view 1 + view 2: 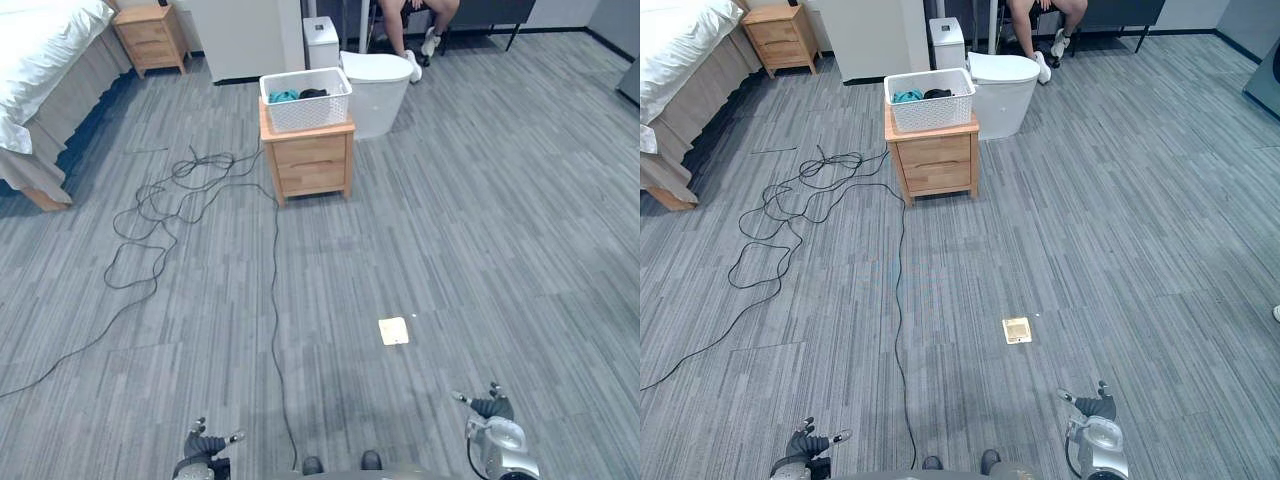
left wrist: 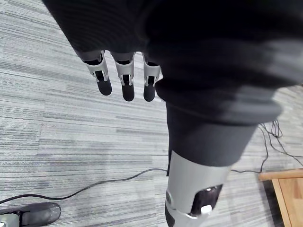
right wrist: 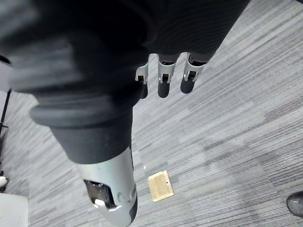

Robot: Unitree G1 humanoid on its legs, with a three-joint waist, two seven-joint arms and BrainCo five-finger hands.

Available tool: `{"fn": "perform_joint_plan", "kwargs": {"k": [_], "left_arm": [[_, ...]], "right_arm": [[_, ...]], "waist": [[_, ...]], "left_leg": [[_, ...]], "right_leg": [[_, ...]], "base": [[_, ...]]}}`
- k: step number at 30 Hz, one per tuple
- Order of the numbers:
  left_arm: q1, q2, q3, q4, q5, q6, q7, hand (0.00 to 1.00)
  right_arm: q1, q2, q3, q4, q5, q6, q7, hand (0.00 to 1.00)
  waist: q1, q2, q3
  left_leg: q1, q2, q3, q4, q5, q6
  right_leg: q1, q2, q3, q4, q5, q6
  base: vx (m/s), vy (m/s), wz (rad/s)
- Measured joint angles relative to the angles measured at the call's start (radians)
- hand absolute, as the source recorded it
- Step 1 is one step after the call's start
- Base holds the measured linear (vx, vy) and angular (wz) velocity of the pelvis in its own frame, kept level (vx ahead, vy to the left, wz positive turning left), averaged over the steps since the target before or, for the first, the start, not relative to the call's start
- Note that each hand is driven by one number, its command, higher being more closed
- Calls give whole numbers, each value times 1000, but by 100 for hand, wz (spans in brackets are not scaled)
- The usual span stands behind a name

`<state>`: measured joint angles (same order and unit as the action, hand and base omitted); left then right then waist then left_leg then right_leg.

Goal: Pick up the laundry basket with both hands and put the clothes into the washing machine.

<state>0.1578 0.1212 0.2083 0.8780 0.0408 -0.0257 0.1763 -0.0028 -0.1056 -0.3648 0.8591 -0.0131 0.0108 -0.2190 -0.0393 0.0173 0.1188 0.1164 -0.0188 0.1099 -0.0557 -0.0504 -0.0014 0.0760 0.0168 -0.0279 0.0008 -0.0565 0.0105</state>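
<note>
White mesh-walled basket (image 1: 306, 112), rectangular, holds teal and black clothes (image 1: 297, 95). It sits on a nightstand (image 1: 312, 165) at 12 o'clock, long axis 9-to-3. Left hand (image 1: 203, 445) at 7 and right hand (image 1: 490, 408) at 5 are slack-fingered and empty.

Grey plank floor (image 1: 480, 200), white bed (image 1: 40, 50) — wooden nightstand (image 1: 150, 38) beside it

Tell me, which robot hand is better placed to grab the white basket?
Left, but only slightly. The left robot hand sits more in line with the basket on the wooden nightstand than the right robot hand. Both hang open, far away.
</note>
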Motion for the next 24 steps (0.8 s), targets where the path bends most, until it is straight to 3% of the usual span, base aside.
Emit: {"fn": "perform_joint_plan", "kwargs": {"k": [24], "left_arm": [[0, 0, -20, -6, -1, -1, 0, 0]], "right_arm": [[31, 25, 2, 0, 0, 0, 0, 0]], "waist": [[3, -23, -1]], "left_leg": [[11, -1, 5, -16, 0, 1]], "right_leg": [[6, 0, 1, -7, 0, -1]], "base": [[0, 0, 0]]}}
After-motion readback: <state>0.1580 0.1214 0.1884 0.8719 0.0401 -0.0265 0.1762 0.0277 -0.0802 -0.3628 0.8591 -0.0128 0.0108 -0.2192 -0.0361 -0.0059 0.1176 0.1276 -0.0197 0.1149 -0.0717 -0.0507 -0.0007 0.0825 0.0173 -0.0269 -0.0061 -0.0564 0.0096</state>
